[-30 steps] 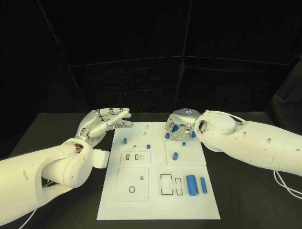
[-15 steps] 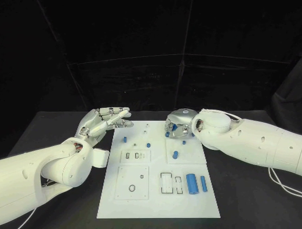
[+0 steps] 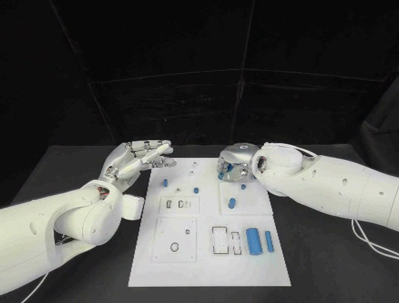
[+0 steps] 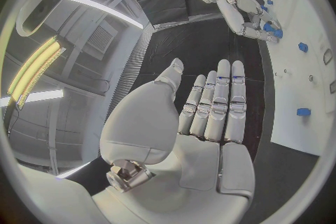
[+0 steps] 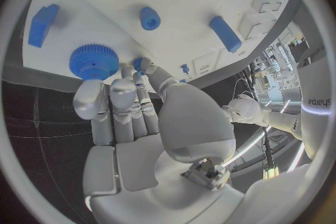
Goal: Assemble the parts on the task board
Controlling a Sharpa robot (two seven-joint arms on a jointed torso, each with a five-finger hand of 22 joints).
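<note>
Task board point(image 3: 209, 252) lies mid-tabletop; right hand point(image 3: 235, 161) bends over its far edge, fingers curled down beside a blue gear part point(image 5: 93, 60), though whether it pinches anything I cannot tell. Left hand point(image 3: 137, 160) hovers off the board's far left corner, palm flat, fingers together, holding nothing. The right wrist view shows "sharpa" lettered on the left arm point(image 5: 318, 102).

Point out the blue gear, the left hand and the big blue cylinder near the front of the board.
blue gear point(image 5: 93, 60), right wrist view, on its toothed top face.
left hand point(image 4: 203, 117), left wrist view, on the base of its fingers.
big blue cylinder point(image 3: 253, 240), head view, on the middle of its body.
</note>
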